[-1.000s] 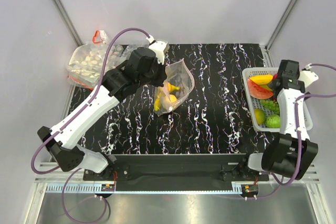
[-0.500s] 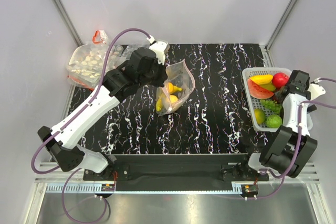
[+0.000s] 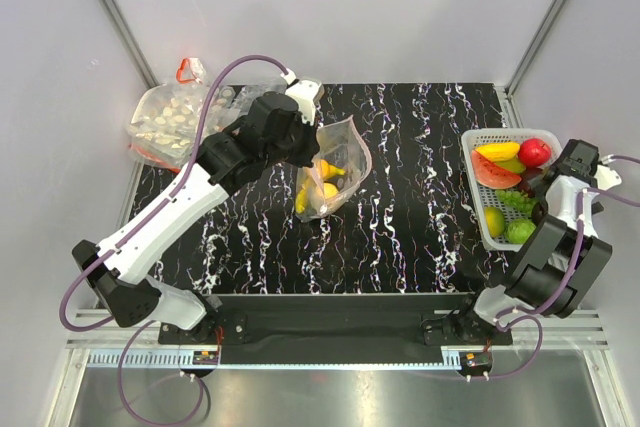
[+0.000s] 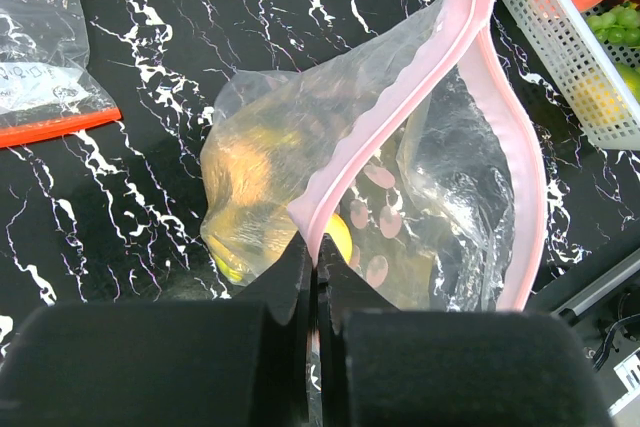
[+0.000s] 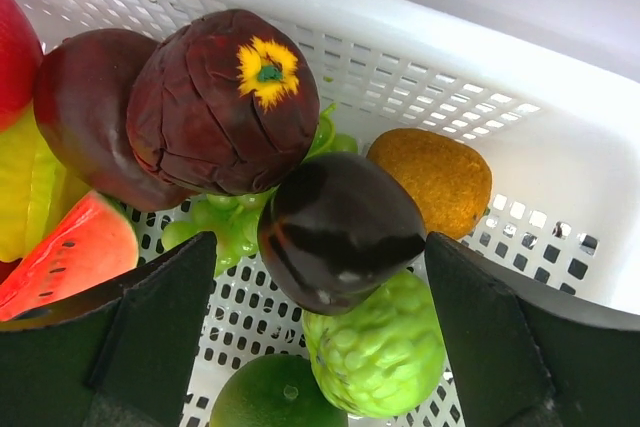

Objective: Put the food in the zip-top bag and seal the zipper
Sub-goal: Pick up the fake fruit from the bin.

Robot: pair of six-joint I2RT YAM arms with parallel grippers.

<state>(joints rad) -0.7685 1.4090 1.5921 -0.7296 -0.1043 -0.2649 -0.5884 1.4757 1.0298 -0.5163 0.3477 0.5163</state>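
Note:
My left gripper (image 4: 318,277) is shut on the pink zipper (image 4: 400,87) of the zip-top bag (image 4: 440,177) and holds its mouth up and open above the black marbled table. Yellow food (image 4: 340,232) lies inside the bag (image 3: 335,172). Over at the right, my right gripper (image 5: 318,257) hangs in the white mesh basket (image 5: 560,147), open. Its fingers (image 5: 165,317) straddle a glossy dark purple fruit (image 5: 340,217) without squeezing it. Around it lie a maroon fruit (image 5: 225,102), a bumpy green fruit (image 5: 385,347), grapes (image 5: 215,222) and a watermelon slice (image 5: 65,247).
A larger clear bag (image 3: 175,117) with a red strip lies at the back left, on the table's corner. The basket (image 3: 478,137) stands at the table's right edge. Metal frame posts rise at both back corners.
My right gripper has come down over the dark purple fruit. The left gripper keeps holding the bag in place.

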